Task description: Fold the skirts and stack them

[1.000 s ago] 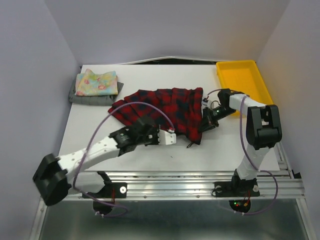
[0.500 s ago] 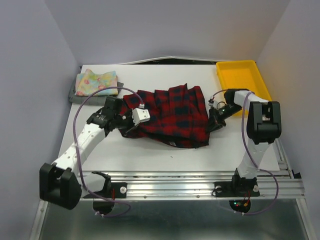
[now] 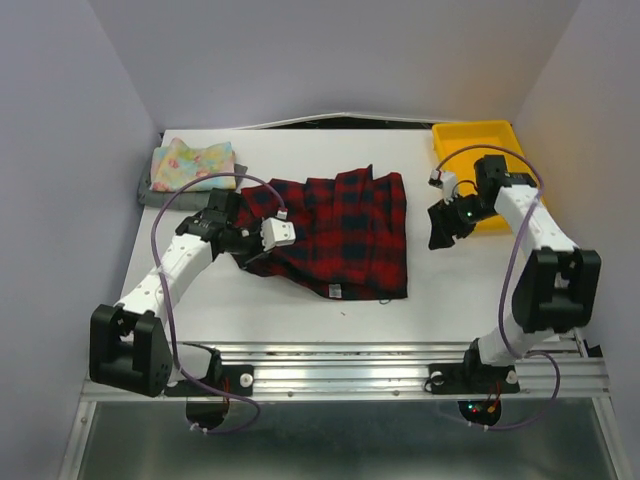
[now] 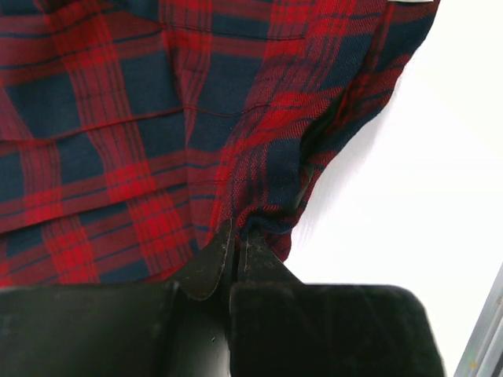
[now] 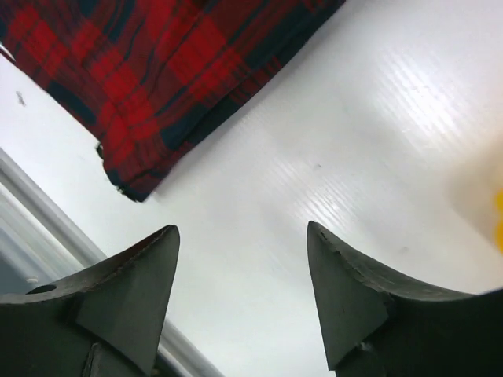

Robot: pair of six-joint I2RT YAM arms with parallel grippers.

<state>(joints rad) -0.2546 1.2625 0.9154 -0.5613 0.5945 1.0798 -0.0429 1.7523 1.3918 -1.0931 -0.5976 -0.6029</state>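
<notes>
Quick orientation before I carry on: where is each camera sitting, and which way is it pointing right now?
Top external: above and behind the bases, looking down on the table; both arms show whole.
Left wrist: on the left gripper, looking along its fingers shut on the plaid skirt edge.
Right wrist: on the right gripper, looking down at the table past its open fingers, the skirt's corner at upper left.
Shared: all three show the plaid skirt.
</notes>
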